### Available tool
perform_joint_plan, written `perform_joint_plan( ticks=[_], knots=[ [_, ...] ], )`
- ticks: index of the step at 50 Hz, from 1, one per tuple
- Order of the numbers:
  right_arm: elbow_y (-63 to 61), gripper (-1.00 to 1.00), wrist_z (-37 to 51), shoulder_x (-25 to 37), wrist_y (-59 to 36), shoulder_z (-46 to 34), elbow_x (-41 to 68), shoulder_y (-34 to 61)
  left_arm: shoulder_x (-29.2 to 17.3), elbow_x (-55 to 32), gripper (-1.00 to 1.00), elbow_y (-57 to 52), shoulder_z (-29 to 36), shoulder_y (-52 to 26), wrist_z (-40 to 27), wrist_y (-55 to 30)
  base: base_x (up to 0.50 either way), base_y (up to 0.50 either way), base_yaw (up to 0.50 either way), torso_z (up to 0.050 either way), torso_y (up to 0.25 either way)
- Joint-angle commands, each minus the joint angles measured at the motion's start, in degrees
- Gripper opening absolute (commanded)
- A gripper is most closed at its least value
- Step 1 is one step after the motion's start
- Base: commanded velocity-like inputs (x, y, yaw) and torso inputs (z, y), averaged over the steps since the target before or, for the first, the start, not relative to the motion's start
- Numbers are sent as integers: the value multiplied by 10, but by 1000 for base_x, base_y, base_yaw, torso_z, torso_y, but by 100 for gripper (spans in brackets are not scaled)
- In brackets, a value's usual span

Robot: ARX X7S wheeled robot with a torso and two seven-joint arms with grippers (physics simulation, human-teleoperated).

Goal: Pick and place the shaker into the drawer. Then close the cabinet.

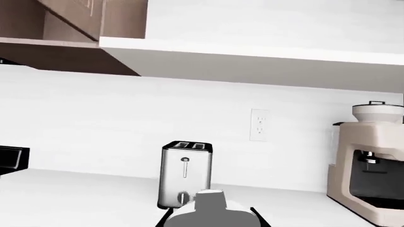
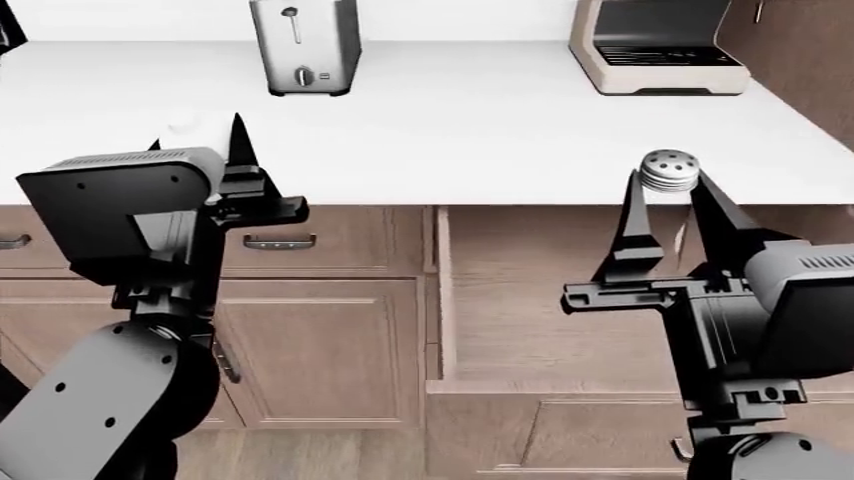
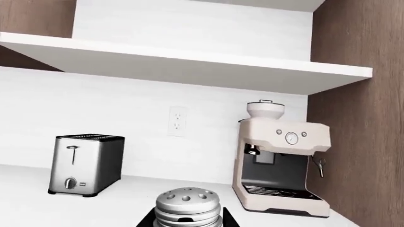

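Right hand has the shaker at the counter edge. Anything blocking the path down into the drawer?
Nothing visible does. The shaker sits between the fingers of the right hand, at the front edge of the counter. The drawer is pulled open directly below, and the floor that shows is bare. The arm itself hides the drawer's right part.

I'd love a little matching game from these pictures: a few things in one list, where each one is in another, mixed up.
Things:
1. shaker
2. toaster
3. coffee machine
4. drawer

Places:
A. pulled open below the counter edge
B. back of the counter, in the right corner
C. between the right hand's fingers
D. back of the counter, left of centre

Pairs: 1-C, 2-D, 3-B, 4-A
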State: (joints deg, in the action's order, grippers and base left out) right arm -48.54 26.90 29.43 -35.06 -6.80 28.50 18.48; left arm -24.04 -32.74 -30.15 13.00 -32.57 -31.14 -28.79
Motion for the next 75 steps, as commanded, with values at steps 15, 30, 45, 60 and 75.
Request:
perform_joint_plan(
  ticks=[15,30,45,60,75],
  knots=[
    [8,-100,-7,3,24,3,-10,-17,-2,-7,-100,-4,3,-3,-8,1,0,-500,0,0,0],
    [10,-100,-6,4,22,-3,-9,-13,-6,-10,-100,-8,1,-4,-11,-2,-1,-500,0,0,0],
    [-3,-100,2,8,15,-2,-5,-13,-10,-19,-100,-22,-1,-9,-18,-12,-1,-452,0,1,0],
    [7,-100,2,8,23,-10,-13,-15,-9,-17,-100,-17,1,-7,-17,-5,250,4,0,0,0],
    [3,-100,4,11,24,-8,-11,-15,-11,-18,-100,-18,4,-9,-19,-7,137,0,0,0,0]
  ],
)
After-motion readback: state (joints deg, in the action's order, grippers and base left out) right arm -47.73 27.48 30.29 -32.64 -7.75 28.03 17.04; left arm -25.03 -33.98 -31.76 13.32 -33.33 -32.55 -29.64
